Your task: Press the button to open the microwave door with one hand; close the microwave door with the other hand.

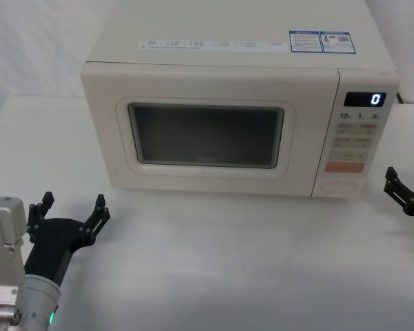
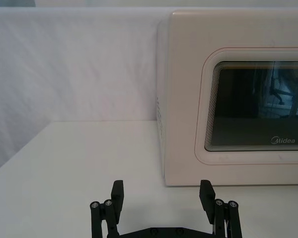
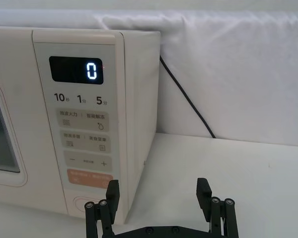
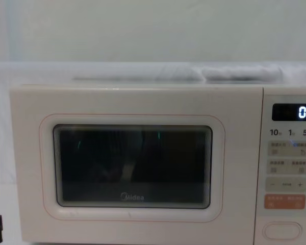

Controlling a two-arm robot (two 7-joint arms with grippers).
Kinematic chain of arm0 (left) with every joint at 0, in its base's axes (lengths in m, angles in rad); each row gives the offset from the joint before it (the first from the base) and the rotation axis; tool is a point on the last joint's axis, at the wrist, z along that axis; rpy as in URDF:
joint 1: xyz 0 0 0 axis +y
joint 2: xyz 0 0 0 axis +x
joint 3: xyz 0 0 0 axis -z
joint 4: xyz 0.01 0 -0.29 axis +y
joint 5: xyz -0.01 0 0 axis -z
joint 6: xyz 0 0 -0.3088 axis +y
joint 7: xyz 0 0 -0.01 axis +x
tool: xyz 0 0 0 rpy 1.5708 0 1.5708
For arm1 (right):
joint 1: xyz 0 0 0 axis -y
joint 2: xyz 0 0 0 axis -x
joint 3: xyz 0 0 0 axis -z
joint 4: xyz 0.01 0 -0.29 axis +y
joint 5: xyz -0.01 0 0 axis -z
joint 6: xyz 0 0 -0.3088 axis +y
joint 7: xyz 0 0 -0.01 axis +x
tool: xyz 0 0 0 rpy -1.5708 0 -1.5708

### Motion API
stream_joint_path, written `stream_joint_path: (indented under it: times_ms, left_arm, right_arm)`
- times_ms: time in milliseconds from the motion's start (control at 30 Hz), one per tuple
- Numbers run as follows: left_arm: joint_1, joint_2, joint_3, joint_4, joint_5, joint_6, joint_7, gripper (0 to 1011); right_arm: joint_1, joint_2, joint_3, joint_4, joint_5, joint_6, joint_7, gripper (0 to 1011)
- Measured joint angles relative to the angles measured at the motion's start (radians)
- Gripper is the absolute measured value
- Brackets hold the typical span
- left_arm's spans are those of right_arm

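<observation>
The microwave door (image 1: pixel 205 134) sits flush and closed on the front of the cream oven, which stands at the far middle of the white worktop (image 1: pixel 228 262). The button (image 1: pixel 342 185) is at the bottom of the control panel (image 1: pixel 359 138) on the oven's right, under the orange key (image 1: pixel 344 167); the display (image 1: pixel 364 99) reads 0. The left tool (image 1: pixel 67 210) rests low at the near left, its fingers (image 2: pixel 117 191) spread and holding nothing, clear of the door. The right tool (image 3: pixel 158 191), fingers spread and empty, is at the right edge of the worktop, near the oven's right corner and apart from the button.
</observation>
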Motion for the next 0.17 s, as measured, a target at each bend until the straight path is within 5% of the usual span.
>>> stream_joint_path:
  times_ms: [167]
  left_arm:
    - [0.000, 0.000, 0.000, 0.000, 0.000, 0.000, 0.000, 1001]
  right_arm:
    - [0.000, 0.000, 0.000, 0.000, 0.000, 0.000, 0.000, 1002]
